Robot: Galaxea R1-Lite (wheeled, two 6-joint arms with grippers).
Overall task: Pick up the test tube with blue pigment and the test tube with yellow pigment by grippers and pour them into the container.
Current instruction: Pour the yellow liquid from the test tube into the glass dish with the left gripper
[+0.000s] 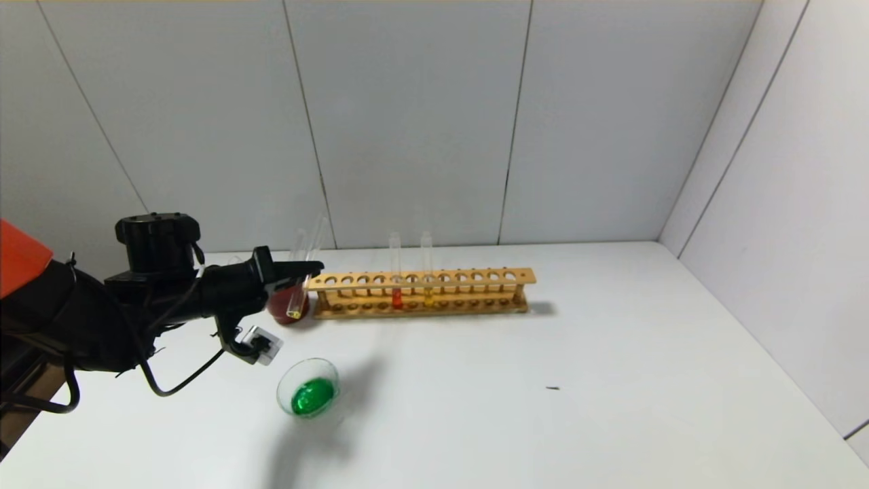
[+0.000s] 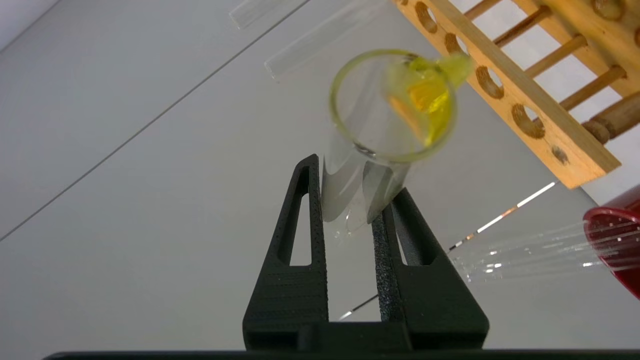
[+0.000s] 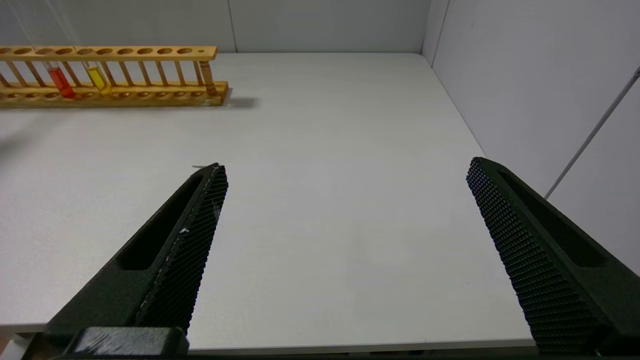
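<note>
My left gripper [image 1: 305, 270] is shut on a thin clear test tube [image 1: 296, 299] and holds it tilted just in front of the dark red cup [image 1: 285, 307], by the left end of the rack. The tube is almost empty, with only a yellow trace at its lower end. In the left wrist view the fingers [image 2: 387, 240] clamp the tube [image 2: 395, 105]. The round glass container [image 1: 309, 388] sits on the table nearer me and holds green liquid. No tube with blue liquid shows. My right gripper [image 3: 347, 167] is open and empty over bare table at the right.
The wooden rack [image 1: 475, 277] stands at the back of the table with a red tube [image 1: 396, 299] and a yellow-orange tube [image 1: 428, 295] in it. Empty clear tubes [image 1: 318, 234] lean by the red cup. A small dark speck [image 1: 552, 388] lies mid-table.
</note>
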